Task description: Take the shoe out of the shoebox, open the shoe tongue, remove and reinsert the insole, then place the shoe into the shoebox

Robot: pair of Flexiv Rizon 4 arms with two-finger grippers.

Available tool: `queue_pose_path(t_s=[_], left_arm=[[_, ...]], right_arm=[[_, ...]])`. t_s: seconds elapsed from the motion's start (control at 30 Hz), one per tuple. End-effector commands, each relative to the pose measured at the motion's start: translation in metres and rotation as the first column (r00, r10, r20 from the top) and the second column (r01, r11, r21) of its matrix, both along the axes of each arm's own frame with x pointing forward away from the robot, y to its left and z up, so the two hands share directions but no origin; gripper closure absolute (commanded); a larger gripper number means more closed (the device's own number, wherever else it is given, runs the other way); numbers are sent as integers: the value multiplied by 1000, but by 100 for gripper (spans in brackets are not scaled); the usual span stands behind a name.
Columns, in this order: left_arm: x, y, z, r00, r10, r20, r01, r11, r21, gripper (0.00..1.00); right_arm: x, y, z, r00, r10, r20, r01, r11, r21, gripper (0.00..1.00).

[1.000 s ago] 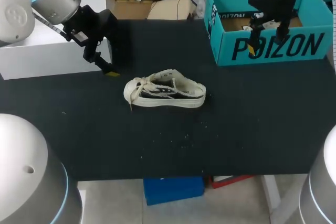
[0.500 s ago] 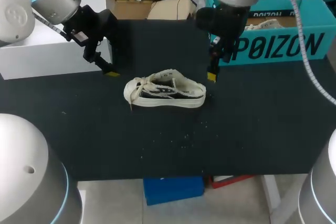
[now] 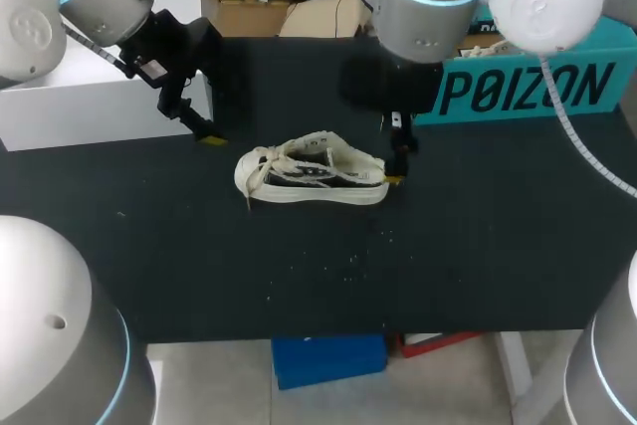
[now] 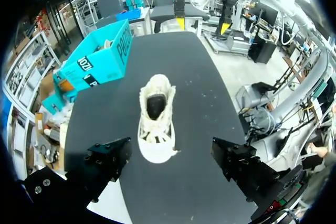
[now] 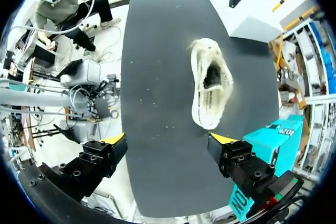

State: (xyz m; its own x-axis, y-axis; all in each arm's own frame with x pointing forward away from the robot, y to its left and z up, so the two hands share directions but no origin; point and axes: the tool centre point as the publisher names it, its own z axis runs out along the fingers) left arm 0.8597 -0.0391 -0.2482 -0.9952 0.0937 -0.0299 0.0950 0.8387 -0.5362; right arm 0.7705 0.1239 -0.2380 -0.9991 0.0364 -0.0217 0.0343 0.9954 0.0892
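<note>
A cream and black lace-up shoe (image 3: 312,174) stands on its sole in the middle of the black table, toe to the left, laces loose. My right gripper (image 3: 398,168) hangs just off the heel, open and holding nothing. In the right wrist view the shoe (image 5: 211,90) lies ahead of the open gripper (image 5: 168,142), off to one side. My left gripper (image 3: 206,133) is open beyond the toe end, and its wrist view shows the shoe (image 4: 156,116) ahead of its spread fingers (image 4: 107,160). The teal shoebox (image 3: 528,92) stands at the back right, partly behind my right arm.
A white box (image 3: 90,106) sits at the table's left edge behind my left arm. White specks lie on the mat (image 3: 338,266) in front of the shoe. The shoebox (image 4: 97,61) shows beyond the shoe in the left wrist view.
My right arm has swung from over the shoebox leftward to the shoe's heel. The left arm and the shoe have not moved.
</note>
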Motion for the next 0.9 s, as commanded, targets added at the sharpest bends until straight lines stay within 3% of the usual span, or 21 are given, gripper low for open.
queue_pose_path(t_s=[0.03, 0.43, 0.77, 0.8, 0.83, 0.9], left_arm=[[0, 0, -2, 1000, 0, 3, 0, 1000, -1, 0], [0, 0, -2, 1000, 0, 3, 0, 1000, -1, 0], [0, 0, -2, 1000, 0, 3, 0, 1000, -1, 0], [0, 0, -2, 1000, 0, 3, 0, 1000, -1, 0], [0, 0, -2, 1000, 0, 3, 0, 1000, -1, 0], [0, 0, -2, 1000, 0, 3, 0, 1000, -1, 0]], right_arm=[[18, 3, -35, 976, 211, 62, -219, 958, 184, 0], [46, 0, -65, 984, 143, 104, -172, 912, 372, 0], [59, -1, -81, 968, 121, 221, -230, 781, 581, 0], [61, 1, -83, 967, 134, 218, -238, 779, 580, 0], [62, 2, -83, 970, 152, 192, -233, 813, 534, 0], [62, 2, -83, 970, 152, 192, -233, 813, 534, 0]])
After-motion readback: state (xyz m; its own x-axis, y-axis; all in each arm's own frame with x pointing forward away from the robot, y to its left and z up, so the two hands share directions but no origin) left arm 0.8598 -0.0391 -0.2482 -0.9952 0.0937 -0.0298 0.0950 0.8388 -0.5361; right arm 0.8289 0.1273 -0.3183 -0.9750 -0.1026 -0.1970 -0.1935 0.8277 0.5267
